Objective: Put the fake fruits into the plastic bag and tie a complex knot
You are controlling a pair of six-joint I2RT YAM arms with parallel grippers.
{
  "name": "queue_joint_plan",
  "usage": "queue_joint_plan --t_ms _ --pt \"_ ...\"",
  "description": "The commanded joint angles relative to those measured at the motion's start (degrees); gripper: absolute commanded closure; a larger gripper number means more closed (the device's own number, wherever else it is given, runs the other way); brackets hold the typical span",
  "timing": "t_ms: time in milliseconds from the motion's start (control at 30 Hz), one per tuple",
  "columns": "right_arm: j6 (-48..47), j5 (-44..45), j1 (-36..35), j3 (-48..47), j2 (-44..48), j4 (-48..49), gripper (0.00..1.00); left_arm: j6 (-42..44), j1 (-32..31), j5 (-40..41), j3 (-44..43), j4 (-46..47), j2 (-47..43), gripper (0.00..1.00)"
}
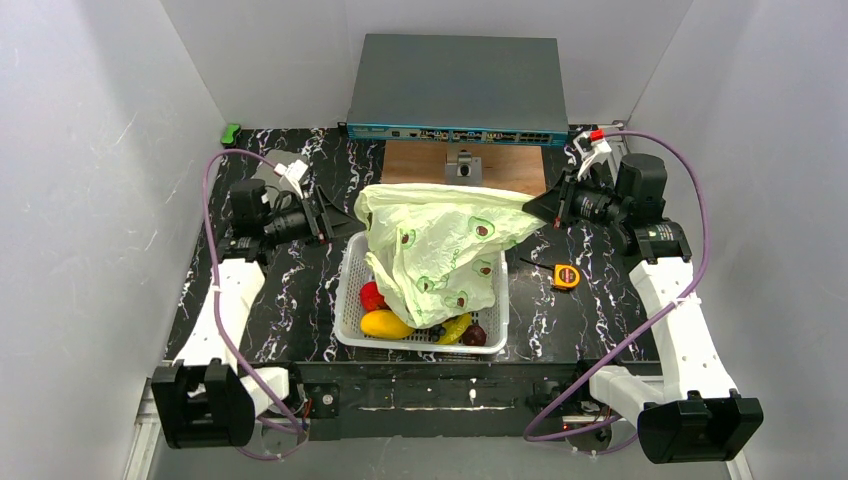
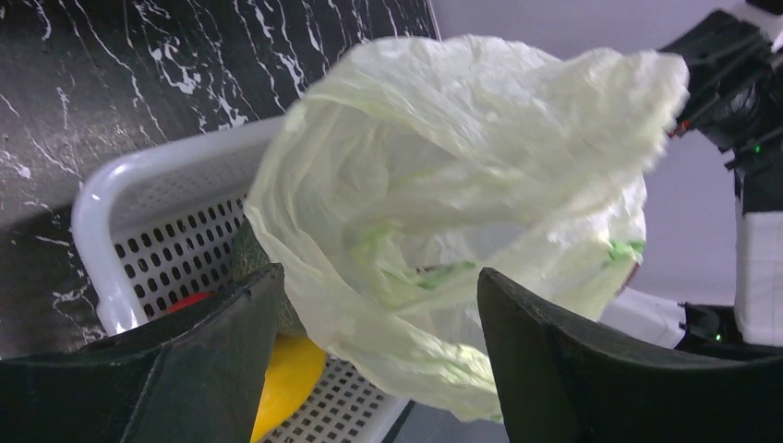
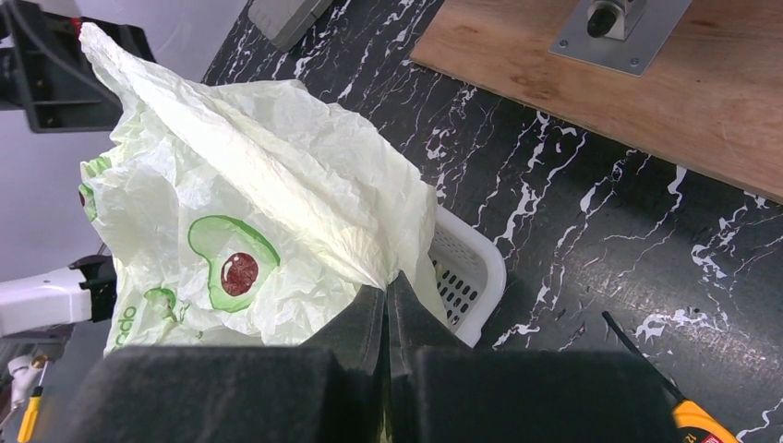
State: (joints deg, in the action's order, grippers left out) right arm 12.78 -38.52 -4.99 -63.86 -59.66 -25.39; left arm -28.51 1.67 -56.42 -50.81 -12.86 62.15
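Observation:
The plastic bag (image 1: 440,245), pale green with avocado prints, hangs stretched above the white basket (image 1: 349,290). My right gripper (image 1: 532,207) is shut on the bag's right corner; in the right wrist view the fingertips (image 3: 388,284) pinch the bag's edge (image 3: 277,212). My left gripper (image 1: 345,222) is open at the bag's left edge; in the left wrist view the bag (image 2: 443,185) hangs just beyond the spread gripper (image 2: 379,291). In the basket lie a red fruit (image 1: 372,296), yellow mango (image 1: 386,324), banana (image 1: 455,330) and plum (image 1: 476,336). The melon is mostly hidden.
A grey network switch (image 1: 455,90) stands at the back, with a wooden board (image 1: 510,168) carrying a metal bracket (image 1: 463,167) in front of it. A yellow tape measure (image 1: 567,276) lies right of the basket. White walls close in both sides.

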Motion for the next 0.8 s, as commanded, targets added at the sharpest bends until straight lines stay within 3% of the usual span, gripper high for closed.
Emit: queue_joint_plan --t_ms 0,100,200,333,467,500,567,633,767 --pt "1.0 -0.8 0.2 -1.0 0.2 2.3 0.99 -8.0 0.1 1.2 0.5 12.3 4.0 0.27" --pt "0.9 -0.8 0.2 -1.5 0.2 1.8 0.99 -11.4 -0.6 0.7 0.7 19.6 7.7 0.35" --pt "0.9 -0.7 0.2 -1.7 0.1 1.2 0.99 -12.3 -5.5 0.3 0.9 23.3 10.0 0.41" --pt "0.9 -0.4 0.2 -2.8 -0.5 0.6 0.99 -11.9 -9.7 1.4 2.9 23.5 10.5 0.42" --pt "0.3 0.1 0.2 -3.9 -1.1 0.2 0.99 -14.4 -10.0 2.8 5.8 24.2 10.2 0.37" --pt "-0.2 0.5 0.2 -4.3 -1.3 -0.2 0.99 -14.8 -10.0 2.3 5.5 23.8 10.2 0.46" --pt "-2.8 2.8 0.5 -6.1 -1.6 -2.5 0.99 -14.4 -7.6 -1.6 2.9 20.4 10.1 0.76" --pt "-6.7 5.3 2.2 -8.4 -1.9 -5.5 0.99 -11.9 -1.3 -5.2 -1.3 14.2 9.2 0.98" --pt "-14.2 7.9 9.1 -14.2 -4.7 -11.3 0.99 0.1 15.1 -8.4 -11.4 -4.9 8.3 1.00"
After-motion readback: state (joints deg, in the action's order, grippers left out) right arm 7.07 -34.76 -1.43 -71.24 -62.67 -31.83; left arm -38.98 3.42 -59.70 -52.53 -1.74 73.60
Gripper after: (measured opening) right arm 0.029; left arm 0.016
